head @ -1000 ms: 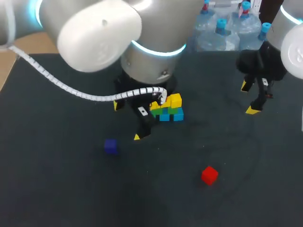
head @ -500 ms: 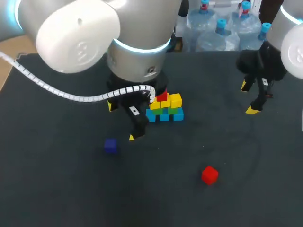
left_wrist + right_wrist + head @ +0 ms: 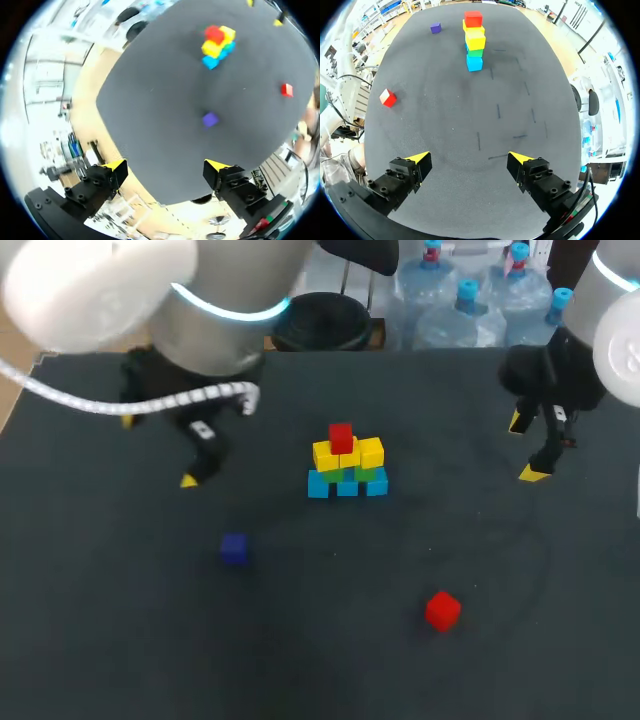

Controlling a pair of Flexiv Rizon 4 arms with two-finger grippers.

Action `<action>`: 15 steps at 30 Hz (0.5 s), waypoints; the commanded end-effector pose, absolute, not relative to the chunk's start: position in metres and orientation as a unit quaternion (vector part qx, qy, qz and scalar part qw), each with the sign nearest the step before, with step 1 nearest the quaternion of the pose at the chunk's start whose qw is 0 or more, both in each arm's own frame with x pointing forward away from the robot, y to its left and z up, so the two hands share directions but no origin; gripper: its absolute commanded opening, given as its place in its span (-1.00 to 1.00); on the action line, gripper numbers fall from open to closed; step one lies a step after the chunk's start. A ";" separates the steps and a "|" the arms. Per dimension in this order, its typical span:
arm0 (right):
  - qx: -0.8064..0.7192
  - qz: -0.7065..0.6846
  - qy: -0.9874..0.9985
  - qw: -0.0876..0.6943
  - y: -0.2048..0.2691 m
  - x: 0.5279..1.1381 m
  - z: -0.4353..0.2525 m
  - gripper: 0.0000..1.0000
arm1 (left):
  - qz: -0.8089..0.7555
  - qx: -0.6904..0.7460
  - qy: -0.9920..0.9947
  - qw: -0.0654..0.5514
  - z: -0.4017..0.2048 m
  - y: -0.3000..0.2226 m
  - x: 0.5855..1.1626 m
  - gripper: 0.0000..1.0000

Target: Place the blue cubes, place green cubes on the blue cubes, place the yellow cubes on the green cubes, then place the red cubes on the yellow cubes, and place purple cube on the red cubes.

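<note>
A cube stack stands mid-table: blue cubes [image 3: 345,485] at the base, green cubes [image 3: 366,475] on them, yellow cubes [image 3: 350,454] above, and one red cube [image 3: 341,437] on top. Both wrist views show the stack [image 3: 217,44] [image 3: 475,39] far ahead of the fingers. A loose red cube [image 3: 442,610] [image 3: 286,90] [image 3: 387,97] lies toward the front right. The purple cube [image 3: 234,548] [image 3: 210,119] [image 3: 436,28] lies front left. My left gripper [image 3: 158,450] [image 3: 165,167] hangs open and empty, left of the stack. My right gripper [image 3: 525,448] [image 3: 469,159] hangs open and empty at the far right.
The dark table [image 3: 450,530] carries only the stack and the two loose cubes. Wide bare stretches lie between the stack and each gripper, and along the front edge.
My left arm has drawn back to the left, away from the stack, uncovering the red cube on top of the yellow ones. The right arm has not moved.
</note>
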State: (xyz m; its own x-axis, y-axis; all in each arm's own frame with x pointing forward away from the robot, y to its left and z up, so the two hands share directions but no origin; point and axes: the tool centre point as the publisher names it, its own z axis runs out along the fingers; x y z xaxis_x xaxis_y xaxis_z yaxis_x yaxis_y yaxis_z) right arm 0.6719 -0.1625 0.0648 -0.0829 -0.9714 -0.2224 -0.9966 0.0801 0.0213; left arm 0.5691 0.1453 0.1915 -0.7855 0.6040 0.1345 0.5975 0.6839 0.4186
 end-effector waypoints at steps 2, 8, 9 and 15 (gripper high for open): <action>-0.673 0.085 0.731 0.075 -0.163 0.673 0.064 1.00 | 0.205 0.301 0.931 0.004 0.180 0.196 0.546 1.00; -0.673 0.085 0.731 0.075 -0.163 0.673 0.064 1.00 | 0.195 0.262 0.944 -0.035 0.152 0.232 0.540 1.00; -0.673 0.085 0.731 0.075 -0.163 0.673 0.064 1.00 | 0.188 0.259 0.947 -0.037 0.149 0.236 0.540 1.00; -0.673 0.085 0.731 0.075 -0.163 0.673 0.064 1.00 | 0.197 0.261 0.944 -0.039 0.150 0.241 0.546 1.00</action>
